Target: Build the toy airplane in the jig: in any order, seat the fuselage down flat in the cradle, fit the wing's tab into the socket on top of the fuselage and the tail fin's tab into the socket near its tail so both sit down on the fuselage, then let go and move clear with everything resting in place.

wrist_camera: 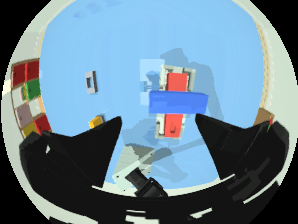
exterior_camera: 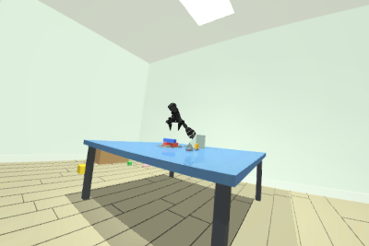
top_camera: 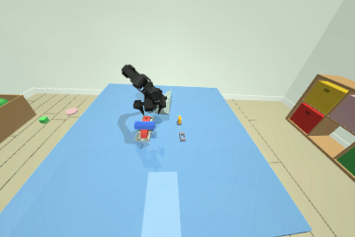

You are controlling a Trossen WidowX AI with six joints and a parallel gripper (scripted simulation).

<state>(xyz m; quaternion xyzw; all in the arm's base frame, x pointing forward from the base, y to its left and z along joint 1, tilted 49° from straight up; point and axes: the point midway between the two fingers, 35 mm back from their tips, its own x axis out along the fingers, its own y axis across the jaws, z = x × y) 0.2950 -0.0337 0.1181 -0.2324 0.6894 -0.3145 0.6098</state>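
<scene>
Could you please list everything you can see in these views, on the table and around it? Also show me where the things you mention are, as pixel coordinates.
fuselage [wrist_camera: 177,82]: one, red, in the jig
wing [top_camera: 145,125] [wrist_camera: 178,102]: one, blue, across the fuselage
jig [wrist_camera: 162,134]: one, pale grey, on the table
yellow piece [top_camera: 179,121] [exterior_camera: 196,146] [wrist_camera: 96,122]: one, beside the jig
small frame-like piece [top_camera: 182,137] [wrist_camera: 94,82]: one, grey, near the yellow piece
table [top_camera: 213,170] [exterior_camera: 208,163]: one, blue top, dark legs
shelf unit [top_camera: 288,116]: one, wooden, coloured bins, right in the top view
box [top_camera: 18,114]: one, brown, on the floor
green block [top_camera: 43,120]: one, floor
pink disc [top_camera: 72,111]: one, floor
yellow block [exterior_camera: 81,169]: one, floor
arm [top_camera: 141,82] [exterior_camera: 174,112]: one, black
pincer [wrist_camera: 158,117]: one, black, open

Wing [top_camera: 145,125] [exterior_camera: 170,140] [wrist_camera: 178,102] hides socket beneath; yellow pc [top_camera: 179,120] [exterior_camera: 196,146] [wrist_camera: 96,122] partly behind claw [top_camera: 153,109] [exterior_camera: 174,129] [wrist_camera: 158,120], wrist cam.
</scene>
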